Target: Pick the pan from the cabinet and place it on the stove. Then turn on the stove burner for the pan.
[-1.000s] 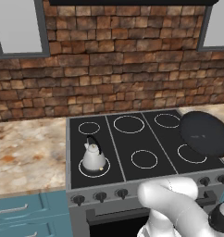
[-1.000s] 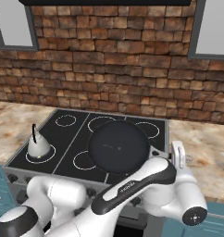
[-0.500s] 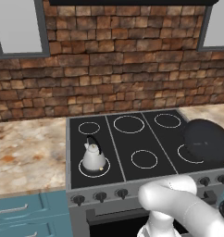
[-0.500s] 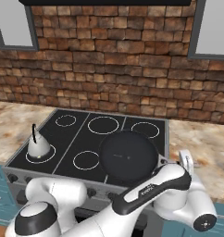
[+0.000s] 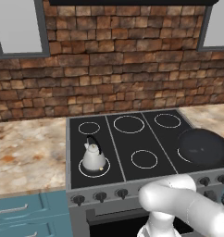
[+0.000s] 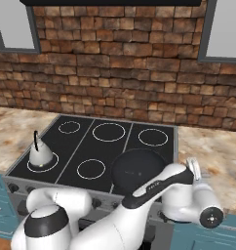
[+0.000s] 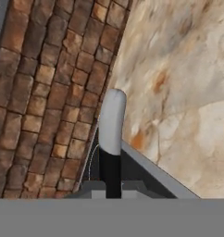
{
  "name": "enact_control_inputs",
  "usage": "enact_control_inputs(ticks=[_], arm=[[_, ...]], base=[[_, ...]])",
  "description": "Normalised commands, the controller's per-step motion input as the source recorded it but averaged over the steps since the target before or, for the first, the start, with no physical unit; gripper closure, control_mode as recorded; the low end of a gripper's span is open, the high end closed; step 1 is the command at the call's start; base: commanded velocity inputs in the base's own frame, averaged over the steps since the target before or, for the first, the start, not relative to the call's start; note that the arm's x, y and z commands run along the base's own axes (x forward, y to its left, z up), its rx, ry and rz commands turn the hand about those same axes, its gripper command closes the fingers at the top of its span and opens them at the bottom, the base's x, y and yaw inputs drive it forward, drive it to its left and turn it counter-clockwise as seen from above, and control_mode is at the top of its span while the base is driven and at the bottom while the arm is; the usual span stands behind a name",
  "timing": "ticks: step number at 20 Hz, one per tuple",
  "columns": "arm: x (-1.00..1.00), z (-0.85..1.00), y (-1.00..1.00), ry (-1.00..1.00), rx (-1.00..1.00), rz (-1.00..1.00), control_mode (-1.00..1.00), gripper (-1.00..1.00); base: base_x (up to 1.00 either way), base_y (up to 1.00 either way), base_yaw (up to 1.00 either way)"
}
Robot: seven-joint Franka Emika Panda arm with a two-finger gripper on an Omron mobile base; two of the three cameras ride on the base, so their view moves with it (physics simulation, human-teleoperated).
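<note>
The black pan point(image 5: 204, 148) sits low over the front right of the stove point(image 5: 155, 139), covering most of the stove burner point(image 5: 180, 155). From the right base view the pan point(image 6: 139, 168) hides that ring, and my arm crosses in front of it. In the hand view my gripper point(image 7: 110, 186) is shut on the pan's thin handle point(image 7: 111, 122), whose pale grey end points away over the stove's edge. Whether the pan touches the glass I cannot tell. The cabinet is in view.
A small silver kettle point(image 5: 93, 157) stands on the front-left ring, also seen as the kettle point(image 6: 41, 155). Black knobs point(image 5: 100, 196) line the stove's front. Marble counter point(image 5: 26, 152) flanks the stove, with teal drawers point(image 5: 21, 213) below and a brick wall point(image 5: 114, 69) behind.
The pan has come down and slightly forward toward the front-right ring, still held by its handle. The arm has dropped with it. The kettle has not moved.
</note>
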Motion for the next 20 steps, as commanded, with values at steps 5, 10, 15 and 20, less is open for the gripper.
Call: enact_control_inputs(ticks=[5,10,15,20], arm=[[0.42,-0.17,-0.01,0.22,0.00,-0.13,-1.00,1.00],[0.22,-0.37,-0.10,0.03,0.00,-0.05,-1.00,1.00],[0.03,-0.32,-0.22,-0.04,0.00,0.00,-1.00,1.00],[0.09,-0.19,-0.17,-0.03,0.00,0.00,-1.00,1.00]], base=[[0.00,0.00,0.00],[0.00,0.00,0.00],[0.00,0.00,0.00],[0.00,0.00,0.00]])
